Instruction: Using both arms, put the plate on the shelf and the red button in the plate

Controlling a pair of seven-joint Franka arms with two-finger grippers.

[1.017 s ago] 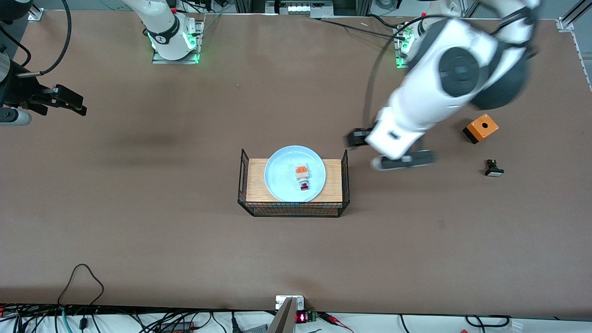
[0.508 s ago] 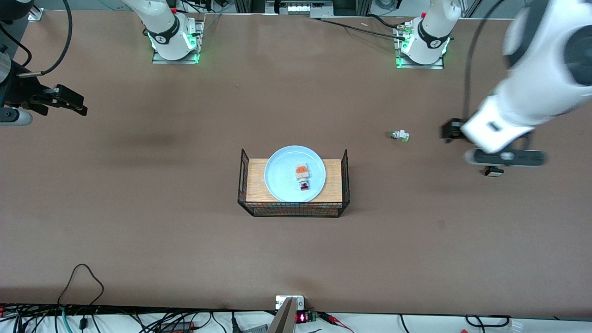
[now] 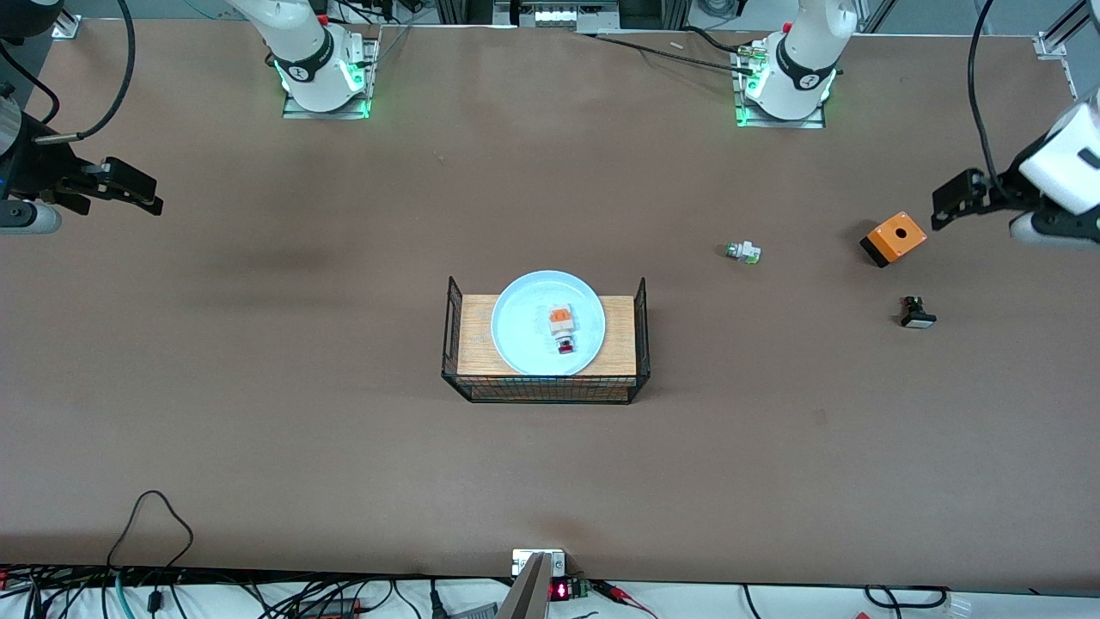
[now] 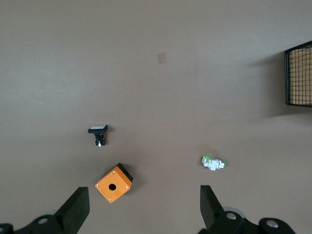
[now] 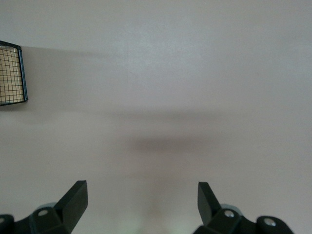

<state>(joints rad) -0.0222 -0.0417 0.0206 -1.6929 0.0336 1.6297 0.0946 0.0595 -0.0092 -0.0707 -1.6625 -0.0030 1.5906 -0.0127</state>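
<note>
The pale light-blue plate (image 3: 547, 323) rests on the wooden board inside a black wire basket (image 3: 545, 391) at the table's middle. The red button (image 3: 562, 327), white with an orange band and red tip, lies on the plate. My left gripper (image 3: 954, 200) is open and empty, up in the air at the left arm's end of the table, beside the orange box (image 3: 894, 238); in the left wrist view (image 4: 144, 204) the box (image 4: 113, 183) lies between its fingers' line. My right gripper (image 3: 129, 191) is open and empty over bare table at the right arm's end, as its wrist view (image 5: 141, 202) shows.
A white part with a green tip (image 3: 742, 252) lies between the basket and the orange box; it also shows in the left wrist view (image 4: 213, 163). A small black part with a white cap (image 3: 916, 315) lies nearer the camera than the orange box. Cables run along the table's near edge.
My left arm has swung away from beside the basket toward the left arm's end of the table, uncovering the green-tipped part and the orange box. The right arm has not moved.
</note>
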